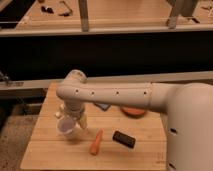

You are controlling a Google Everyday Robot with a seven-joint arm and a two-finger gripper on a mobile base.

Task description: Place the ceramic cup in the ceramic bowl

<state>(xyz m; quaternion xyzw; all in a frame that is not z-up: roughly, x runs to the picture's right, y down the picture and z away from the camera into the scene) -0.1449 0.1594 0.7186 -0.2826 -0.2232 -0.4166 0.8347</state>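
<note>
- Gripper (70, 121) of the white robot arm hangs at lower left of the frame, jaws spread wide, still above the small white ceramic cup (66, 129).
- Shallow orange-red ceramic bowl (134, 111) lies right of centre on the pale wooden counter (45, 145) — well apart from the cup, partly hidden by the arm.

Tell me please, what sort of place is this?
Probably a robot lab or workshop, not a home. A robot arm has its gripper above the ceramic cup on a wooden table, with a carrot and the ceramic bowl; behind stands a long workbench with metal legs.
</note>
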